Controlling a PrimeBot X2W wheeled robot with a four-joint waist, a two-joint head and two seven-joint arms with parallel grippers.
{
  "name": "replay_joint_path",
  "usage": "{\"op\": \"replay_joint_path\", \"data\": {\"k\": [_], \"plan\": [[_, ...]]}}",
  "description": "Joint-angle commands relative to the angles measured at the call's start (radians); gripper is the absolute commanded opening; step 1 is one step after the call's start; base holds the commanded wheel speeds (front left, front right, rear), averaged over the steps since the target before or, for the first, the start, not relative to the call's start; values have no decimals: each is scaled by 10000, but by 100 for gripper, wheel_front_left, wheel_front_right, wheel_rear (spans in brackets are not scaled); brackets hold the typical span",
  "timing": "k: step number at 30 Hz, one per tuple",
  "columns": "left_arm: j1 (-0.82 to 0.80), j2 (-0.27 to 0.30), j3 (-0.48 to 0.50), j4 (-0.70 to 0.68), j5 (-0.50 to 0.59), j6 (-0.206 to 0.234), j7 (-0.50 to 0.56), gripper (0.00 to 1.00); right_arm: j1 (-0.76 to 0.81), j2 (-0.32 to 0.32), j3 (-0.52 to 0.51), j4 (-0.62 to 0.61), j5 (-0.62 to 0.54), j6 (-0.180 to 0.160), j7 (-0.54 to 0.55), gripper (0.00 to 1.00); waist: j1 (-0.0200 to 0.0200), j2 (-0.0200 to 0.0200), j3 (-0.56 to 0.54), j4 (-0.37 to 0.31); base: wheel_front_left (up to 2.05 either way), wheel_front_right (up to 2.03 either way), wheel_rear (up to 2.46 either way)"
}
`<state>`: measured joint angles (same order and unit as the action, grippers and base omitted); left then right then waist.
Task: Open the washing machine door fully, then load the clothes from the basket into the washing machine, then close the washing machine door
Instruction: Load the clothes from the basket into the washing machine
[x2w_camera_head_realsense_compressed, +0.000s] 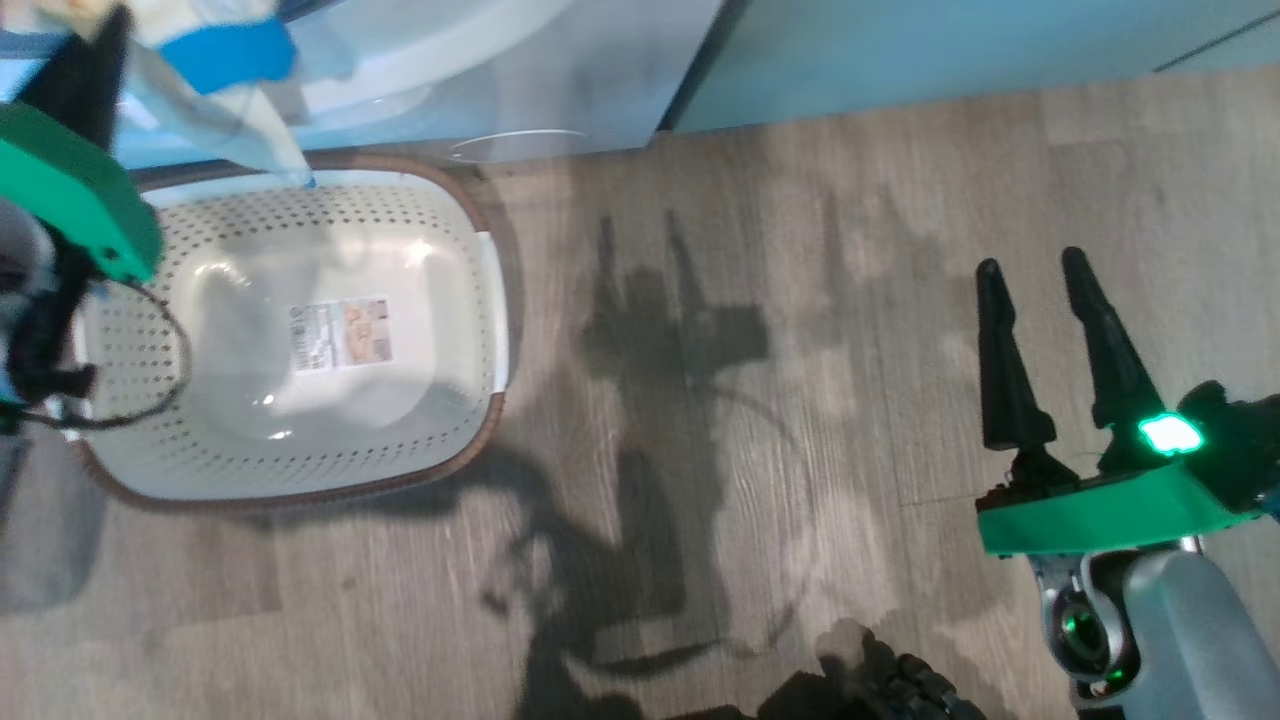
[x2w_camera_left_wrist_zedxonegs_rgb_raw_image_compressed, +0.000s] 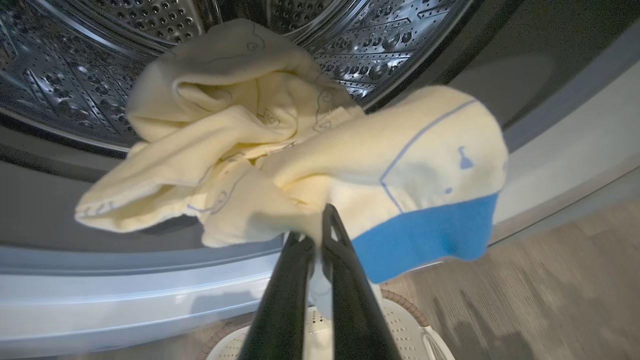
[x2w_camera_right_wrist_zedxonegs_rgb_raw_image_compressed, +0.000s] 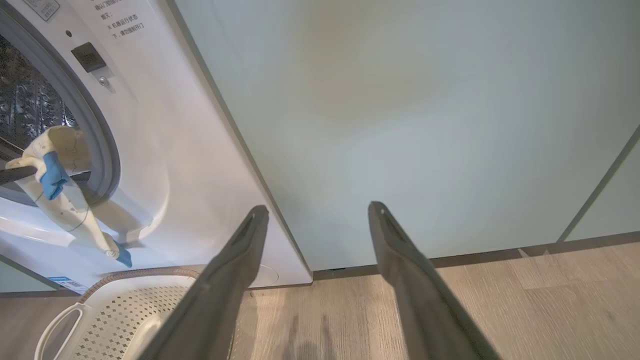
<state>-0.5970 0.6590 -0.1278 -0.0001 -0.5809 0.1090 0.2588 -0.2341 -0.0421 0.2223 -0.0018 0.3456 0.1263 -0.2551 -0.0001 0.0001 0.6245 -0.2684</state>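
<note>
The left claw (x2w_camera_left_wrist_zedxonegs_rgb_raw_image_compressed: 314, 225) pinches the bunched middle of the soft, light pale yellow garment with blue trim (x2w_camera_left_wrist_zedxonegs_rgb_raw_image_compressed: 280, 150), which droops limply at the steel drum mouth of the white washing machine (x2w_camera_right_wrist_zedxonegs_rgb_raw_image_compressed: 165, 150), trailing ends likely to snag, while the right claw (x2w_camera_head_realsense_compressed: 1032, 262) hangs spread and empty.

Your left gripper (x2w_camera_left_wrist_zedxonegs_rgb_raw_image_compressed: 315, 227) has its two dark fingers (x2w_camera_left_wrist_zedxonegs_rgb_raw_image_compressed: 345, 290) pressed together on the clothes (x2w_camera_left_wrist_zedxonegs_rgb_raw_image_compressed: 280, 145), a pale yellow bundle with faint line drawings and a bright blue band at its right end, bunched just above the fingertips. You see the bundle against the washing machine (x2w_camera_left_wrist_zedxonegs_rgb_raw_image_compressed: 100, 295), its upper folds across the mouth of the steel drum (x2w_camera_left_wrist_zedxonegs_rgb_raw_image_compressed: 65, 70), with the grey ring and white front panel below. Under the fingers sits the basket (x2w_camera_left_wrist_zedxonegs_rgb_raw_image_compressed: 405, 325), its brown rim and perforated cream wall showing, on the wood-look floor (x2w_camera_left_wrist_zedxonegs_rgb_raw_image_compressed: 550, 300) at the lower right.
</note>
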Motion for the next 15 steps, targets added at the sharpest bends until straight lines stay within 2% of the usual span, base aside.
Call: {"op": "replay_joint_path", "data": {"k": [1, 6, 11, 15], "plan": [[-369, 738, 584, -417, 32, 59, 263, 0, 6, -81, 235, -308, 111, 44, -67, 100, 1, -1, 17, -183, 0, 0, 0], [-1152, 1544, 856, -221, 103, 112, 1068, 0, -38, -81, 412, -314, 399, 44, -67, 100, 1, -1, 161, -660, 0, 0, 0], [-2347, 2227, 827, 780, 387, 11, 1602, 0, -62, -81, 573, -337, 636, 44, -67, 100, 1, -1, 419, -1122, 0, 0, 0], [-3107, 2547, 659, 1454, 700, -79, 1744, 0, -80, -81, 659, -352, 765, 44, -67, 100, 1, -1, 593, -1374, 0, 0, 0]]}}
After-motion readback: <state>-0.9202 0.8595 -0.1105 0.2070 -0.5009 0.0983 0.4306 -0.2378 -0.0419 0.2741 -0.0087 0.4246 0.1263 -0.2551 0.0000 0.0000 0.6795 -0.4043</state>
